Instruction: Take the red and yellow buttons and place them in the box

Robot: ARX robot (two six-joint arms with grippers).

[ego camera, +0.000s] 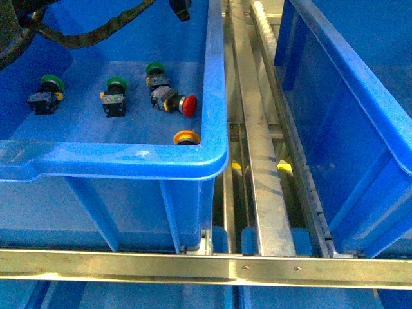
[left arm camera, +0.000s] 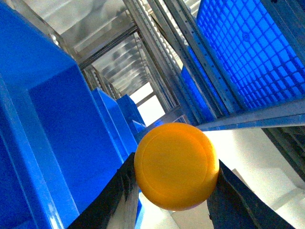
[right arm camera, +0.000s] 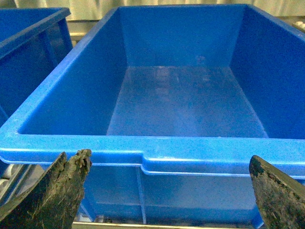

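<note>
One yellow button (left arm camera: 176, 157) in hand: clamps it in left gripper (left arm camera: 174, 171), likely for carrying over; holds right gripper (right arm camera: 167, 157) spread wide, empty, facing box (right arm camera: 181, 38).

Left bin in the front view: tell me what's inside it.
Three green-capped switches, a red button lying on its side, and a yellow button against the near wall. That wall hides the yellow button's body and the floor beside it.
</note>
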